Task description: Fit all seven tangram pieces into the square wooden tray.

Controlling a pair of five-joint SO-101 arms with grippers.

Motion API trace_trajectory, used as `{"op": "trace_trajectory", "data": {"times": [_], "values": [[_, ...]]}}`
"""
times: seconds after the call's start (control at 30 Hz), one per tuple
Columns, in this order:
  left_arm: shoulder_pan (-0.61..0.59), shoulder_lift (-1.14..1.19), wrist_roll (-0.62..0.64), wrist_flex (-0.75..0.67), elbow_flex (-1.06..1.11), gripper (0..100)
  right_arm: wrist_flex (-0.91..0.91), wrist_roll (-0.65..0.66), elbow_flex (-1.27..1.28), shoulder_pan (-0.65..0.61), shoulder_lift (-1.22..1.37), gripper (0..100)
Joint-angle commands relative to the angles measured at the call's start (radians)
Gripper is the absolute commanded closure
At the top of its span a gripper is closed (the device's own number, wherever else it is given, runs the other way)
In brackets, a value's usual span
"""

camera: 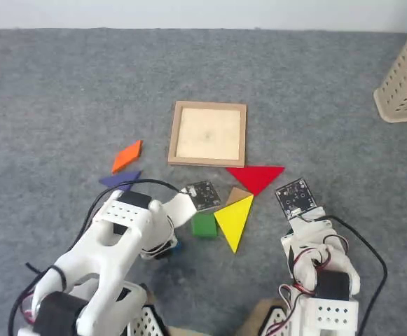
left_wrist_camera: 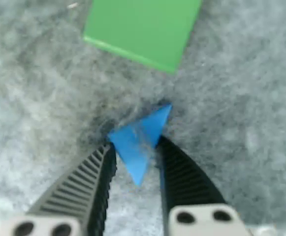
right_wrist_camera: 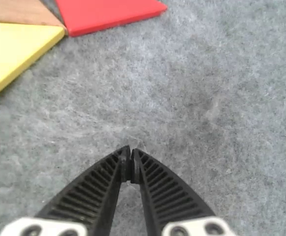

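So, your square wooden tray [camera: 207, 134] holds no piece; left gripper [left_wrist_camera: 134, 145] clamps the small blue triangle [left_wrist_camera: 146, 129], right gripper [right_wrist_camera: 131, 150] pinched together, empty.

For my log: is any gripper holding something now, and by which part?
The left gripper pinches the blue triangle by its two edges near one corner; the right gripper is shut, empty.

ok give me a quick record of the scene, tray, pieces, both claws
tray: empty, on the carpet
left claw: closed on the blue triangle, near the green square
right claw: shut, holding nothing, over carpet
below tray in high view: red triangle, yellow triangle, brown piece
left of tray: orange piece, purple piece
pieces in tray: none
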Motion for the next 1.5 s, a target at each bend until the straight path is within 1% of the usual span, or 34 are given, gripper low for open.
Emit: {"op": "trace_trajectory", "data": {"times": [0.0, 0.1, 0.2, 0.27, 0.37, 0.47, 0.63, 0.7, 0.8, 0.97, 1.07, 1.13, 1.27, 1.4, 1.47], "values": [[-0.074, -0.078, 0.006, 0.02, -0.065, 98, 0.007, 0.014, 0.018, -0.002, -0.012, 99.2], [-0.109, -0.16, -0.023, 0.138, -0.12, 98, 0.007, 0.014, 0.018, -0.002, -0.012, 99.2], [-0.143, -0.255, -0.023, 0.219, -0.171, 98, 0.007, 0.014, 0.018, -0.002, -0.012, 99.2], [-0.158, -0.301, -0.021, 0.252, -0.202, 98, 0.007, 0.014, 0.018, -0.002, -0.012, 99.2], [-0.183, -0.325, -0.018, 0.256, -0.228, 98, 0.007, 0.014, 0.018, -0.002, -0.012, 99.2], [-0.215, -0.295, 0.003, 0.218, -0.237, 98, 0.007, 0.014, 0.018, -0.002, -0.012, 99.2], [-0.318, -0.176, 0.043, 0.074, -0.252, 98, 0.007, 0.014, 0.018, -0.002, -0.012, 99.2], [-0.331, -0.118, 0.046, 0.063, -0.277, 98, 0.007, 0.014, 0.018, -0.002, -0.012, 99.2], [-0.31, -0.035, 0.064, 0.071, -0.318, 96, 0.007, 0.014, 0.018, -0.002, -0.012, 99.2], [-0.252, 0.118, 0.176, 0.002, -0.389, 88, 0.007, 0.014, 0.018, -0.002, -0.012, 99.2], [-0.199, 0.233, 0.189, -0.041, -0.404, 89, 0.007, 0.014, 0.018, -0.002, -0.012, 99.2], [-0.192, 0.304, 0.195, -0.081, -0.415, 89, 0.007, 0.014, 0.018, -0.002, -0.012, 99.2], [-0.25, 0.425, 0.219, -0.117, -0.487, 89, 0.007, 0.014, 0.018, -0.002, -0.012, 99.2], [-0.358, 0.476, 0.224, -0.101, -0.585, 89, 0.007, 0.014, 0.018, -0.002, -0.012, 99.2], [-0.384, 0.47, 0.224, -0.071, -0.624, 89, 0.001, 0.014, 0.018, -0.002, -0.012, 99.2]]}}
